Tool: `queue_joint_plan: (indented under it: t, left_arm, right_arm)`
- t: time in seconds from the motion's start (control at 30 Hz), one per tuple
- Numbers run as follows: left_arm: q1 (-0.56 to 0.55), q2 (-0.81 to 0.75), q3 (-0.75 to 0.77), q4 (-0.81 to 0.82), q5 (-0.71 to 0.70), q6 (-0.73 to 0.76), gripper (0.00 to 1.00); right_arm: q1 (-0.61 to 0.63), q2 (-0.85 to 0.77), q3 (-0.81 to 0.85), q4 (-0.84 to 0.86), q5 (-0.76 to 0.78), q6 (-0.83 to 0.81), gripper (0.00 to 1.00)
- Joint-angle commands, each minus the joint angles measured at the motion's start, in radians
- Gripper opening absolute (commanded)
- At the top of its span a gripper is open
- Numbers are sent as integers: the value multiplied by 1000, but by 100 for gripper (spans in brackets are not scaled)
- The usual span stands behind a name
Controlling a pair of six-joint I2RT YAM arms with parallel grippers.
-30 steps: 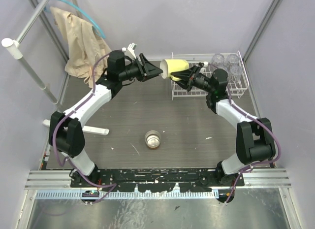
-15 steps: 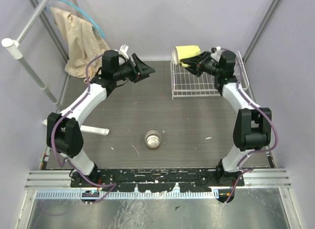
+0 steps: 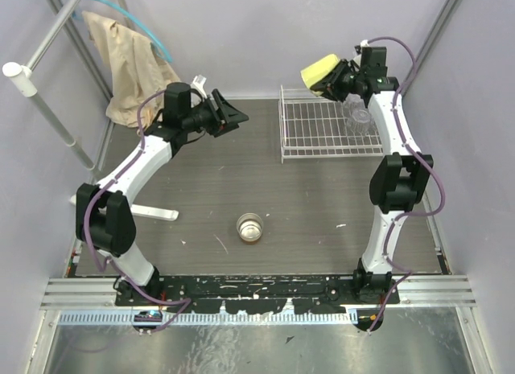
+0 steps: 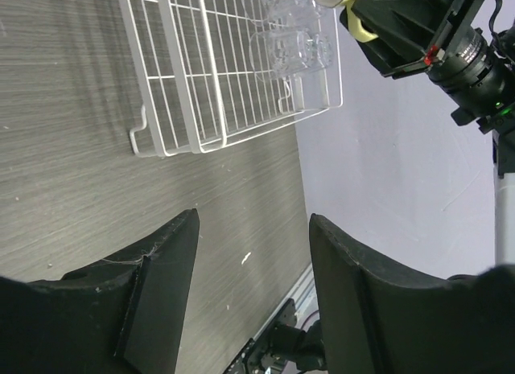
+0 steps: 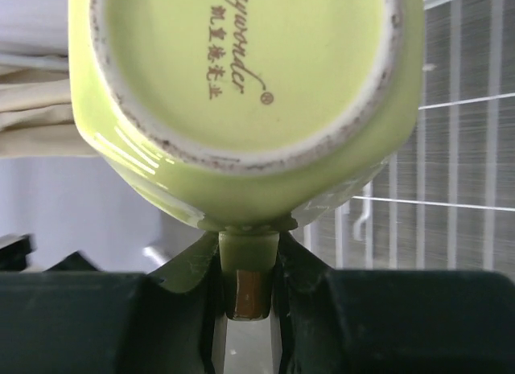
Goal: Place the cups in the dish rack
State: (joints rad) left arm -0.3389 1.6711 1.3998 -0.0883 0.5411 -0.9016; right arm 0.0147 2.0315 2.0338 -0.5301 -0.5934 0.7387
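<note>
My right gripper (image 3: 335, 81) is shut on the handle of the pale yellow mug (image 3: 317, 71), held high over the back edge of the white wire dish rack (image 3: 310, 141). In the right wrist view the mug's base (image 5: 249, 68) fills the frame and its handle (image 5: 248, 253) is pinched between the jaws (image 5: 248, 297). Clear tumblers (image 3: 359, 117) stand in the rack's right part (image 4: 291, 43). A small metallic cup (image 3: 250, 228) stands on the table's middle. My left gripper (image 3: 233, 117) is open and empty (image 4: 253, 265), left of the rack (image 4: 201, 92).
A beige cloth (image 3: 129, 64) hangs at the back left beside a white pole (image 3: 44, 100). A white flat piece (image 3: 153, 211) lies on the table by the left arm. Pale lavender walls close in behind and to the right of the rack.
The right arm has moved the mug back and to the right from the rack's left side to above its rear. The left gripper has drawn away leftward and its jaws stand wider.
</note>
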Motion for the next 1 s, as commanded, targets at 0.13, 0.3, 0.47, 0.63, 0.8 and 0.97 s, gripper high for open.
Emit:
queue_joint_plan:
  t: [0.13,0.3,0.47,0.63,0.8,0.97]
  left_arm:
    - [38,41,66,-44,23,38,64]
    - [54,58,86,-55,26,53,64]
    - [65,67,94,-65,25,65,65]
    - [80,58,77,-63,21,70,65]
    - [95,47,60,-65,16,75,65]
    - [105,33,34,-64,3,82,65]
  right_arm:
    - [20,41,219,-201,301,-342,1]
    - [58,74,239,-199,465,-435,1]
    - [100,89,208,-123,608,-536,1]
    - [114,65,85,29,722,-578,1]
    - [114,96,70,85,752,-597,1]
    - [110,83,-32,207,778,-614,1]
